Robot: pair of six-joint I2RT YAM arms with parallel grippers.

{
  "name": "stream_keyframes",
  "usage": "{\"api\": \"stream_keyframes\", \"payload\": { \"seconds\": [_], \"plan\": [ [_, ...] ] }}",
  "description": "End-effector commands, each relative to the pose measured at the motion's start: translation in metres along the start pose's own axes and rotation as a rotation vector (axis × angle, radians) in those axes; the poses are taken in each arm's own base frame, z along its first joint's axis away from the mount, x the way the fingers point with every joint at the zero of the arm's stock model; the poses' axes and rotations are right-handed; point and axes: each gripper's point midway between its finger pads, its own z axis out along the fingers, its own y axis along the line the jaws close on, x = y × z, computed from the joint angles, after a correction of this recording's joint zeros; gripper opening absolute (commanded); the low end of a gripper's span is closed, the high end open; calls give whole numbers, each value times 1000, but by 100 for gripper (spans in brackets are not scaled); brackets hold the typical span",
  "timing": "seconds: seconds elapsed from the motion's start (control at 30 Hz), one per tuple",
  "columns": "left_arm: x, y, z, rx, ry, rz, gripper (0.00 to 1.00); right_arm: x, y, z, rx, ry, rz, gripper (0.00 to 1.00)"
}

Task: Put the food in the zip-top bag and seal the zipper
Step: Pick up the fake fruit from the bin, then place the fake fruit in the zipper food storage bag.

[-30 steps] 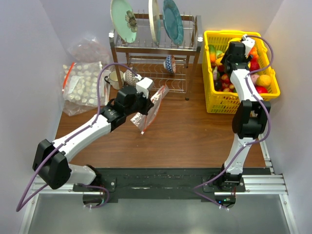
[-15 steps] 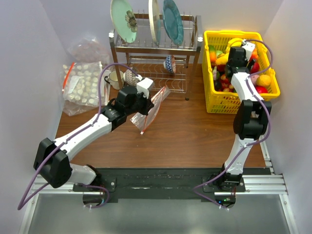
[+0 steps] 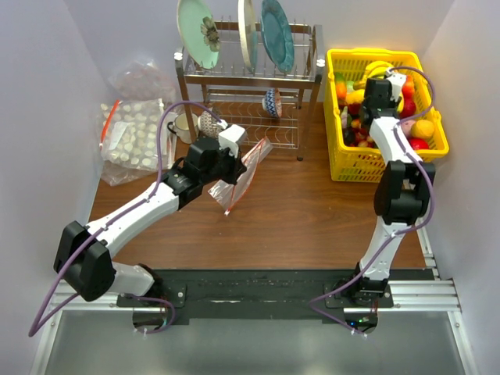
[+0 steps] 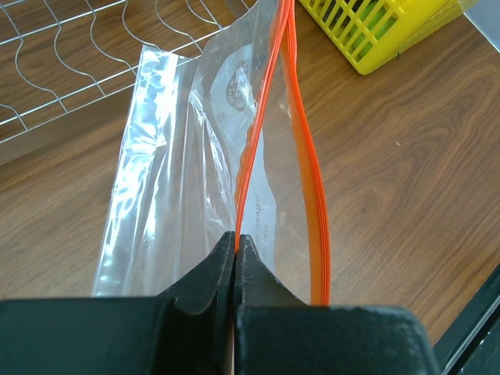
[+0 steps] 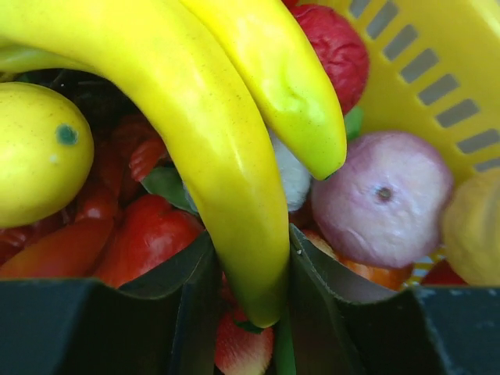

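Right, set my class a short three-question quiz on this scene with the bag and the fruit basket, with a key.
1. True or false: the mouth of the zip-top bag is sealed shut.
2. Multiple choice: the fingers of the right end effector sit either side of A) a red apple, B) the banana bunch, C) a plate.
3. Fill in: the left end effector is pinched shut on one lip of the red ___.

Key: 1 false, the mouth gapes open; 2 B; 3 zipper.
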Motion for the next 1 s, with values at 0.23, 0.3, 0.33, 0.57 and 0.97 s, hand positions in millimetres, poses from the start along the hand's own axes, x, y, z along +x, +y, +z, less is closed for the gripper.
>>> {"api": "stream_keyframes", "payload": {
  "seconds": [0.23, 0.3, 0.33, 0.57, 0.97],
  "plan": [
    [-19, -5, -4, 26, -45, 13, 0, -73, -38, -109, -112, -171, 153, 31],
    [-19, -6, -5, 27, -43, 13, 0, -68, -39, -114, -129, -145, 134, 31],
    [-18, -6, -5, 27, -42, 11, 0, -70, -38, -118, -148, -144, 143, 31],
    [-17, -5, -6, 23, -36, 7, 0, -66, -19, -165, -411, -119, 192, 31],
    [-13, -5, -1, 25, -14, -8, 0, -20, 3, -271, -657, -77, 21, 30]
  ]
}}
